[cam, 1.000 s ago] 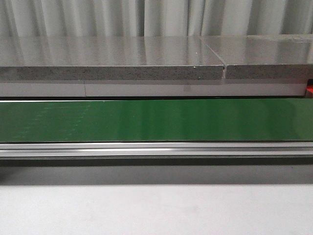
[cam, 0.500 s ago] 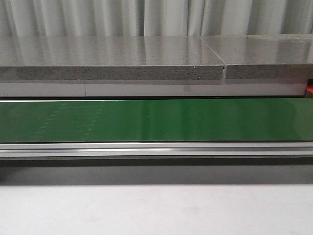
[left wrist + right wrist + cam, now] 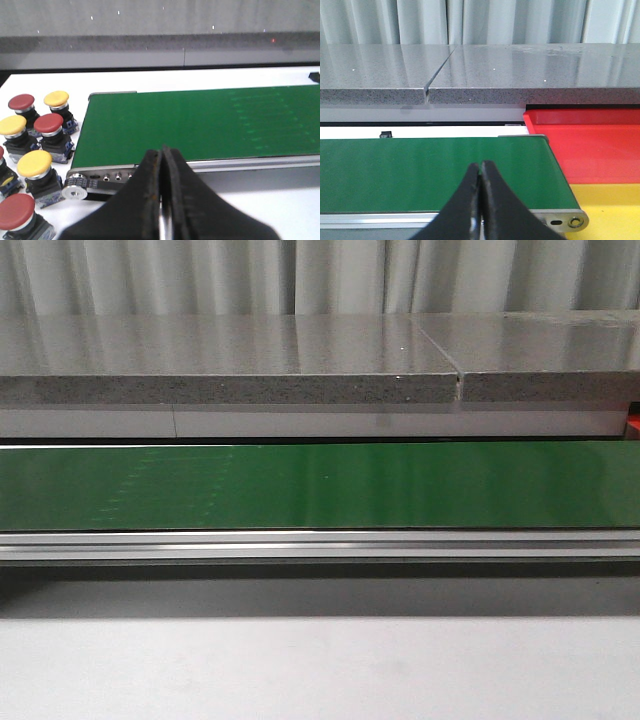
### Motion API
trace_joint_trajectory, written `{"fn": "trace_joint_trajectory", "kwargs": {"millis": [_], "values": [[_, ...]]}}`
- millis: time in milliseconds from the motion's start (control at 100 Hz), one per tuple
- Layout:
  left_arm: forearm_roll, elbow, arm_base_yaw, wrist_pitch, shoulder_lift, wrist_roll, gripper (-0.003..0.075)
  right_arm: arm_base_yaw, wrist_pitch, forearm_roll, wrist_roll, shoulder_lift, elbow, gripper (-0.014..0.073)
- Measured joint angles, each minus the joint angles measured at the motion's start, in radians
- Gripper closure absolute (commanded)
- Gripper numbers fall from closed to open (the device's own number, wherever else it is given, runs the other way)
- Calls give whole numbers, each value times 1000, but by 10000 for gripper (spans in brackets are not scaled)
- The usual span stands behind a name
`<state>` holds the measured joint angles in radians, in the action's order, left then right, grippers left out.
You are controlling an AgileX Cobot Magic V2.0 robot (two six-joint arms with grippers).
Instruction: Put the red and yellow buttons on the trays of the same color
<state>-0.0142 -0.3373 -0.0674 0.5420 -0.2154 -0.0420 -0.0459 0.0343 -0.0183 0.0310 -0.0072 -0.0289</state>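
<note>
Several red and yellow buttons stand in a cluster on the white table beside one end of the green belt (image 3: 200, 125) in the left wrist view; among them are a red button (image 3: 48, 123) and a yellow button (image 3: 34, 163). My left gripper (image 3: 161, 152) is shut and empty, over the belt's near rail. Past the belt's other end in the right wrist view lie the red tray (image 3: 600, 145) and, nearer, the yellow tray (image 3: 610, 210). My right gripper (image 3: 480, 166) is shut on nothing above the belt (image 3: 430, 175). The front view has neither gripper nor button, and only a bit of the red tray at its right edge.
A grey stone counter (image 3: 300, 360) runs behind the green belt (image 3: 320, 485), with curtains beyond. An aluminium rail (image 3: 320, 543) edges the belt's near side. The belt's roller end (image 3: 77, 189) sits close to the buttons. White table (image 3: 320, 670) lies in front.
Faint marks on the green belt surface have drifted to the right in the front view. Nothing else has changed there.
</note>
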Motion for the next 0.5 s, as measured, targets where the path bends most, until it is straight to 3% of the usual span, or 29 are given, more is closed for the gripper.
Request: {"fn": "trace_joint_trajectory", "kwargs": {"millis": [190,260,330,430,500], "values": [[14,-71,0,23,-158,1,735,0,0,0,0,0,0,661],[14,-90,0,27,-209,1,678,0,0,0,0,0,0,661],[14,-110,0,27,-255,1,546,0,0,0,0,0,0,661],[14,-128,0,8,-310,1,281,0,0,0,0,0,0,661],[14,-136,0,-3,-343,1,179,0,0,0,0,0,0,661]]}}
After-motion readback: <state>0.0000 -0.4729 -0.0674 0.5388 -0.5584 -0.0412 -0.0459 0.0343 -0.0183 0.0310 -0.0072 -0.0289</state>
